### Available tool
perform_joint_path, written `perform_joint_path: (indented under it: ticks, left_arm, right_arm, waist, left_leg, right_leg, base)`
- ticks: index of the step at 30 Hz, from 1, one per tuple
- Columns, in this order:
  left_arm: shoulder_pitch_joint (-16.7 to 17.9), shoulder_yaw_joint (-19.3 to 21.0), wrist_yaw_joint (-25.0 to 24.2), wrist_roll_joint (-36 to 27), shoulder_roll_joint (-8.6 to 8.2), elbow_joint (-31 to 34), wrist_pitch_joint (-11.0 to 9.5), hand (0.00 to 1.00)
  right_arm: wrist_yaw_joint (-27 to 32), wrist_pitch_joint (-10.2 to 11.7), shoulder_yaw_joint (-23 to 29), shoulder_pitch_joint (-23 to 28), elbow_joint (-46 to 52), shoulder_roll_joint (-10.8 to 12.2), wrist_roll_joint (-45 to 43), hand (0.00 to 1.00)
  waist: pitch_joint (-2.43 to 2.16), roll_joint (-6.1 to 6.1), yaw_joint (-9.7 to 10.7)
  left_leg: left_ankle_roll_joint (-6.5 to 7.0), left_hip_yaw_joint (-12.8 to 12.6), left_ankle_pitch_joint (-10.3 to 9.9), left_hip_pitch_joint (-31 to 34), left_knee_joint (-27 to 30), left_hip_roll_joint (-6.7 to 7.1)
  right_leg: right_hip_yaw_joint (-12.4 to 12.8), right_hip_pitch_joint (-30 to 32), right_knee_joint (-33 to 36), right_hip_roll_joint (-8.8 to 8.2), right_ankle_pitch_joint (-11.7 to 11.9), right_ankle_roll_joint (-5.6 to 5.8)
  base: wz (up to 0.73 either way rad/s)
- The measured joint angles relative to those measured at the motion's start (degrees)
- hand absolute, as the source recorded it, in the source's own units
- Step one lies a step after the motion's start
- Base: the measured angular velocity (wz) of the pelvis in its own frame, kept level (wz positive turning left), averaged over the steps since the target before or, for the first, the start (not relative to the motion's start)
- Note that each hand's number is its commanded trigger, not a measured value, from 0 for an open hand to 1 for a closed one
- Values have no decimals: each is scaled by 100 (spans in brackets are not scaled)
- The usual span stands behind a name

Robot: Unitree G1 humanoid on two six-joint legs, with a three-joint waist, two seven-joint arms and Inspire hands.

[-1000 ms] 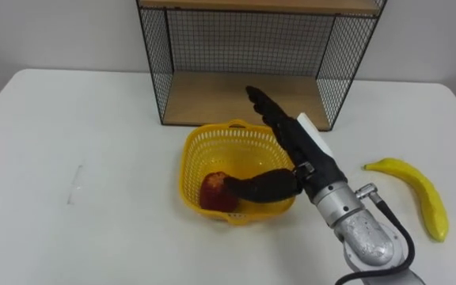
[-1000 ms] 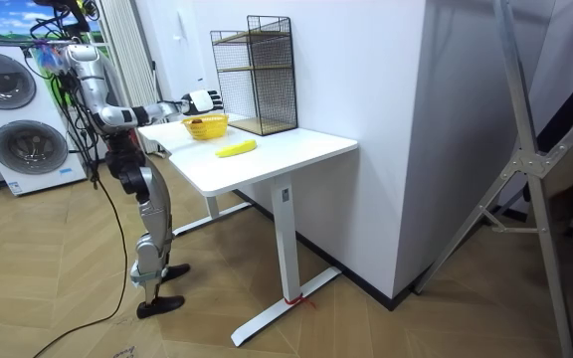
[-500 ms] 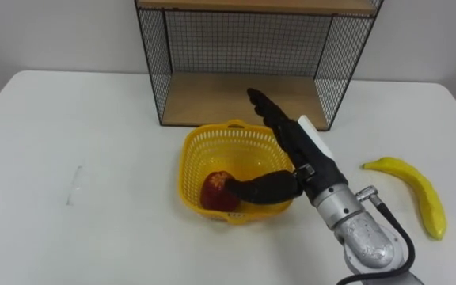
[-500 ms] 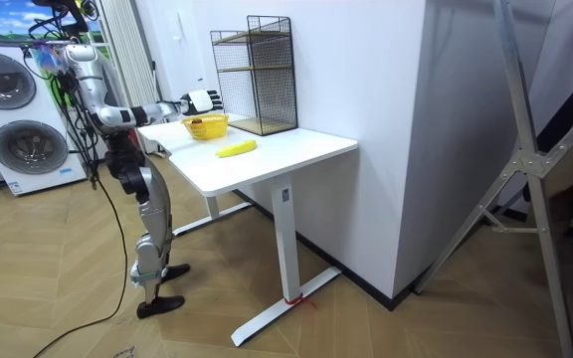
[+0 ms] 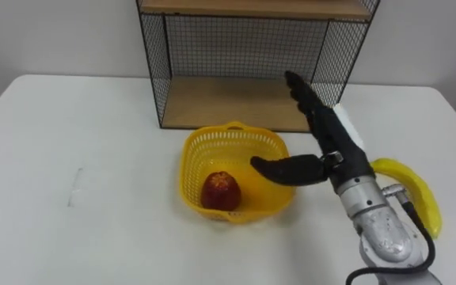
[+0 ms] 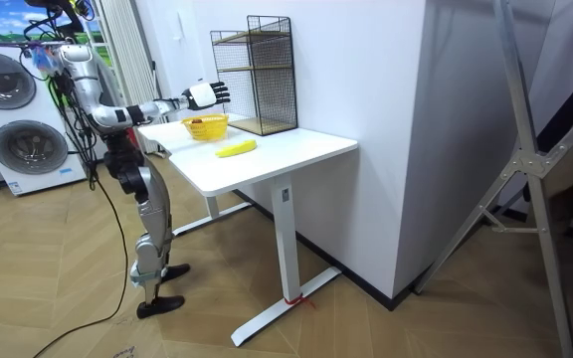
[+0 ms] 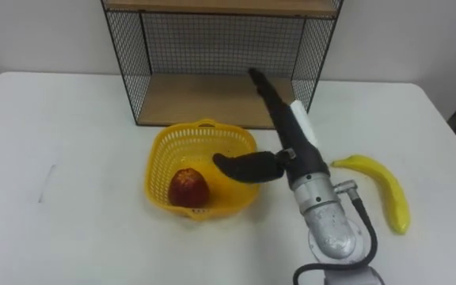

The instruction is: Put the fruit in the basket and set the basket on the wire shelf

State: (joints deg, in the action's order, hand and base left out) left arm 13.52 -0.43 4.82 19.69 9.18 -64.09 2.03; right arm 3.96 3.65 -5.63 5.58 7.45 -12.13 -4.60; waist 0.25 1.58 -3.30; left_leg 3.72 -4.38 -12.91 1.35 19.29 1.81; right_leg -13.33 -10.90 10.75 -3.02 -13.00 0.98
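A yellow plastic basket stands on the white table in front of the wire shelf. A red apple lies inside it. My right hand is open, fingers straight and thumb out, hovering above the basket's right rim and holding nothing. A yellow banana lies on the table to the right, partly behind my wrist in the left eye view.
The wire shelf has a wooden bottom board just behind the basket and an upper board. In the room view I stand at the table's long side, with washing machines behind me.
My right hand has lifted out of the basket and moved up and to the right, leaving the apple lying in it. The basket and banana have not moved.
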Motion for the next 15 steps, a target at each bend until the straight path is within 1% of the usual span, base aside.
perform_joint_path:
  ticks: [2,3,4,5,7,8,10,13,15]
  left_arm:
    - [43,110,1,3,-2,1,-18,0]
    - [58,228,1,1,-3,6,-37,0]
    - [107,357,1,2,3,24,-44,0]
    - [124,404,0,3,7,45,-44,0]
    - [204,505,-1,4,61,69,-44,0]
    - [218,525,-2,4,81,74,-44,0]
    - [288,663,-3,4,123,115,-44,0]
    - [302,716,-3,2,142,121,-47,0]
    - [314,715,-3,2,142,121,-70,0]
  right_arm:
    - [190,4,226,0,0,-5,17,0]
    - [326,8,389,-1,-1,-25,75,0]
    - [427,8,572,0,-3,-70,242,0]
    - [489,8,657,-1,-2,-108,294,0]
    - [762,8,968,-1,-3,-242,434,0]
    - [835,8,1022,0,-3,-278,435,0]
    - [1054,8,1179,-1,-9,-391,433,0]
    - [1251,76,1265,-2,-147,-425,426,0]
    - [1328,78,1284,-3,-275,-425,426,0]
  waist:
    - [1,11,8]
    - [1,25,18]
    - [3,41,26]
    - [3,46,26]
    - [-9,127,26]
    - [-14,114,28]
    - [-6,171,32]
    - [-7,237,61]
    - [-8,255,89]
  left_leg:
    - [1,-5,1,-2,0,2]
    - [1,-4,1,-1,1,2]
    - [3,-5,3,1,4,3]
    - [3,-4,3,0,5,4]
    - [1,-7,5,-6,-3,9]
    - [0,-8,8,-13,-10,9]
    - [-7,-28,20,-94,-81,14]
    - [-19,-30,28,-137,-151,15]
    - [-23,-30,30,-161,-179,15]
  right_leg:
    - [15,-2,-6,4,0,0]
    - [16,1,-14,3,0,0]
    - [21,8,-23,5,0,0]
    - [30,12,-29,5,-1,1]
    - [61,5,-119,12,-3,3]
    - [69,5,-123,13,-3,3]
    - [119,-9,-119,11,-2,3]
    - [162,-11,-108,15,1,0]
    - [163,-18,-95,17,4,1]
  base:
    - [-2]
    - [0]
    - [0]
    - [0]
    - [-4]
    - [-4]
    - [-8]
    - [-2]
    - [0]
